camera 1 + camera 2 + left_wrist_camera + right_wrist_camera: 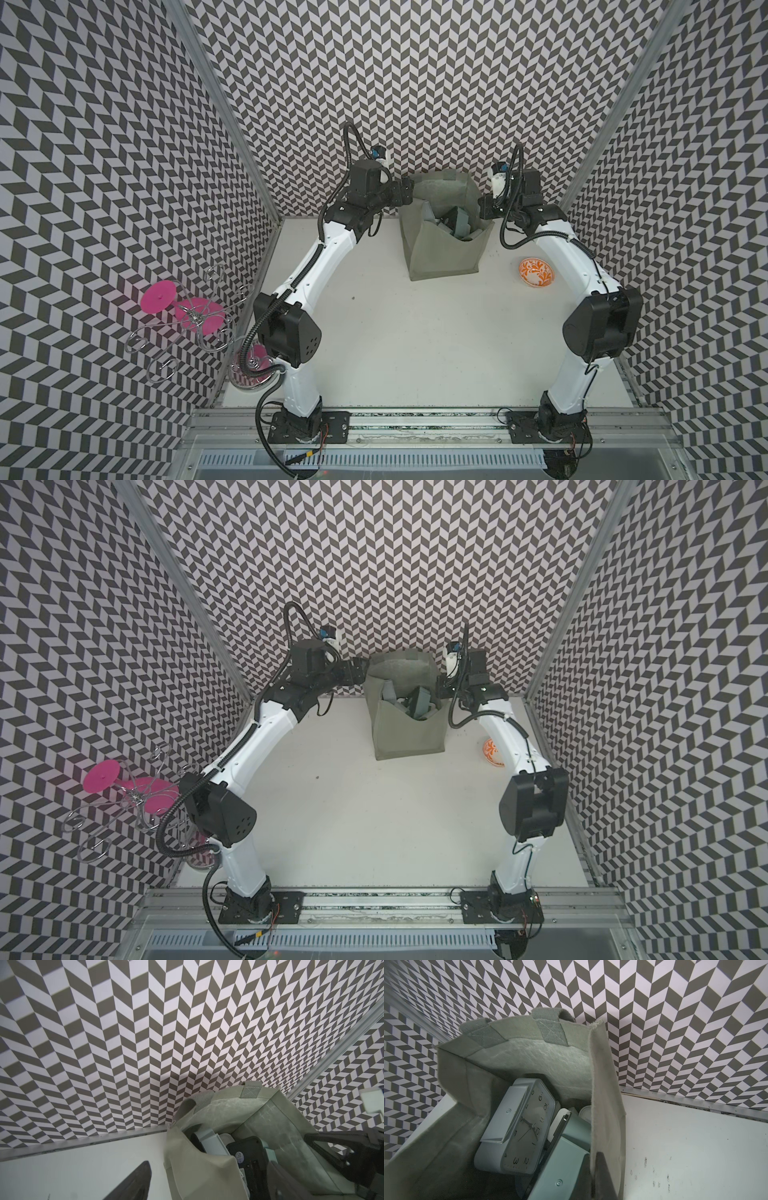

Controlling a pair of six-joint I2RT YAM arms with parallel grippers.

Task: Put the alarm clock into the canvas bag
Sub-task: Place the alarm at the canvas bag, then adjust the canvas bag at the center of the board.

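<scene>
Right wrist view: the alarm clock (527, 1128) lies tilted inside the canvas bag (529, 1061) against other clocks (571, 1167). The right pincer (599, 1169) pinches the bag's side wall. The left pincer (208, 1164) gapes wide, astride the opposite wall.

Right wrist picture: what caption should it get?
Clocks tumbled inside the bag, its wall pinched by the right fingers.
</scene>
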